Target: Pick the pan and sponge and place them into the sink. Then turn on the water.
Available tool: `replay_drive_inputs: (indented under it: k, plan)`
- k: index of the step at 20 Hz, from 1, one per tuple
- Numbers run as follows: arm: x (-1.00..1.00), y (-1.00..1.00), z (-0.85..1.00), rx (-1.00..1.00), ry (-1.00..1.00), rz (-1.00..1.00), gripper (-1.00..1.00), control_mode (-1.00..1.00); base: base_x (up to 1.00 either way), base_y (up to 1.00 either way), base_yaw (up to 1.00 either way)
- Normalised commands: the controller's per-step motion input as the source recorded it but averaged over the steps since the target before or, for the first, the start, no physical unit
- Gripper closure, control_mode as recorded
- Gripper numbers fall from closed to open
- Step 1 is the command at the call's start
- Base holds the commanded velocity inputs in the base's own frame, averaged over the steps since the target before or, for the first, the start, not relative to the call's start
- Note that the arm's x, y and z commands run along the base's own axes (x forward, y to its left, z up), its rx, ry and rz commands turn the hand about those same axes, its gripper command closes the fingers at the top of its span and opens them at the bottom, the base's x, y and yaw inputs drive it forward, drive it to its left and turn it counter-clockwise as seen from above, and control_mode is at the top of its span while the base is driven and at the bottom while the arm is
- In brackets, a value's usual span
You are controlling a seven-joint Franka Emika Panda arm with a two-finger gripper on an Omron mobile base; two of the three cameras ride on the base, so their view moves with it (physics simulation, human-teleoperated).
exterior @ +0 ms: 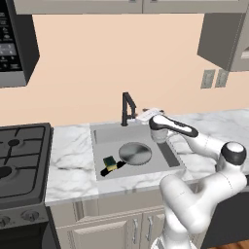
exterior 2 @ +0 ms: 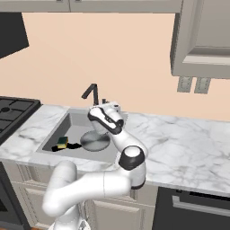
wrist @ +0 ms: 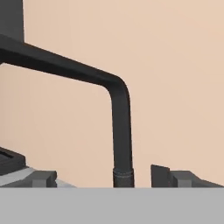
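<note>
sink [exterior: 99, 132]: set in the counter [exterior: 70, 151], right of the stove [exterior: 19, 160]
faucet [exterior: 127, 109]: behind the basin, against the wall
pan [exterior: 135, 153]: in the basin, near its middle
sponge [exterior: 110, 162]: in the basin, just left of the pan, beside its handle
gripper [exterior: 141, 116]: above the basin's back edge, just right of the faucet
outlets [exterior: 214, 78]: on the wall, right of the sink

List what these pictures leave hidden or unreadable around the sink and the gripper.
- Faucet base and handle: cut off by the bottom band in the hand view.
- Gripper: too small in the left base view to tell open or shut.
- Sink drain: hidden by the pan.
</note>
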Motion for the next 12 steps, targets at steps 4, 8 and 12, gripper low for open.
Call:
replay_drive_inputs:
  k: [4, 8, 12]
  plan:
    - [0.24, 0.11, -0.11, -0.01, 0.00, -0.05, -1.00, -1.00, 0.00, 0.00, 0.00]
    - [0.23, 0.09, -0.09, 0.00, 0.00, -0.04, -1.00, -1.00, 0.00, 0.00, 0.00]
    - [0.22, 0.01, -0.11, 0.00, 0.00, -0.05, -1.00, -1.00, 0.00, 0.00, 0.00]
